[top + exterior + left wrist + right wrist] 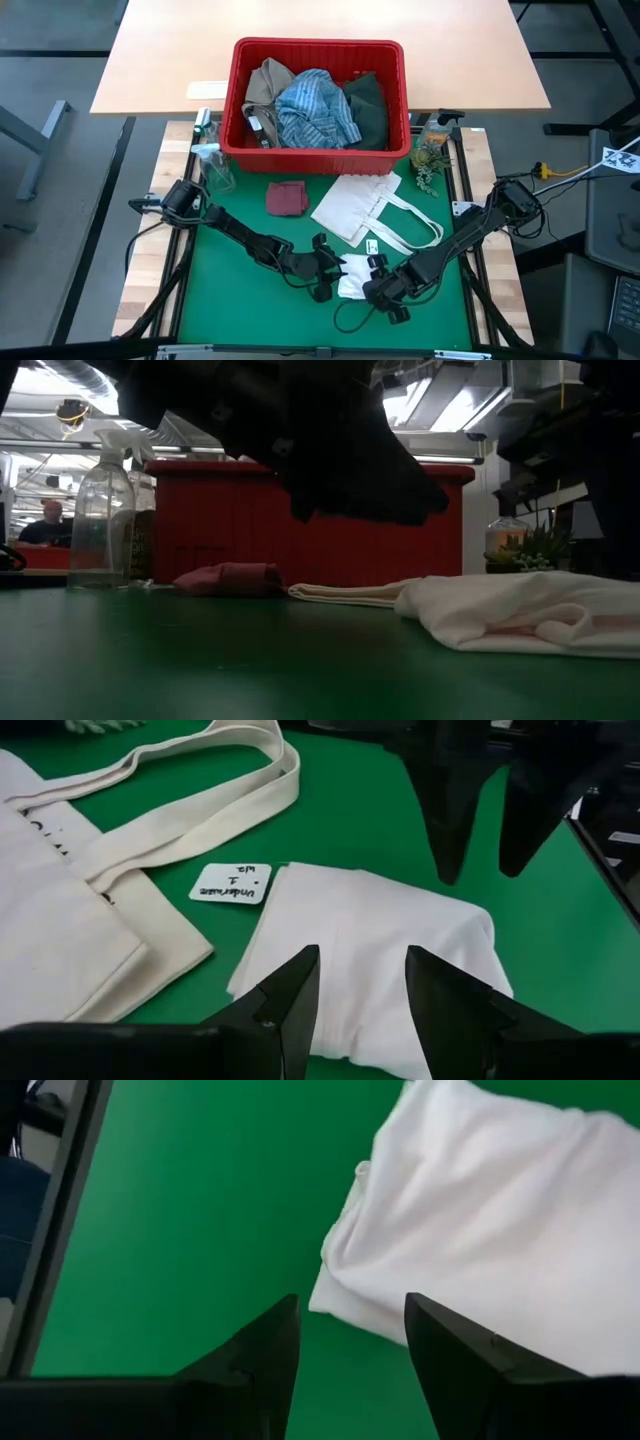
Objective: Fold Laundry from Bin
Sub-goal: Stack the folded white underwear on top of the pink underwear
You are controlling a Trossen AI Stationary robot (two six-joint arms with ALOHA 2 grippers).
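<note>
Bin (318, 58): one red plastic crate at the far middle of the table (240, 300), on the edge of the green mat.
Laundry in bin: three pieces side by side; tan garment (265, 85) at left, blue-white striped shirt (315, 110) in the middle, dark green garment (368, 105) at right.
Laundry on mat: two pieces; small maroon cloth (287, 197) folded just near of the bin, small white cloth (375, 945) folded at the near middle.
Tote bag (362, 205): one, flat, cream, with two loop handles, lying right of the maroon cloth and far of the white cloth.
Paper tag (231, 883): one small handwritten slip on the mat, between tote bag and white cloth.
Left gripper (362, 982): low over the left edge of the white cloth, jaws spread, pinching nothing.
Right gripper (350, 1330): low at the right edge of the same white cloth, jaws spread, nothing between them.
Spray bottles (102, 515): at least two, one of them clear, upright at far left beside the bin.
Small plant (430, 155): one, at far right beside the bin.
Person (45, 525): one, far off in the room behind at left.
</note>
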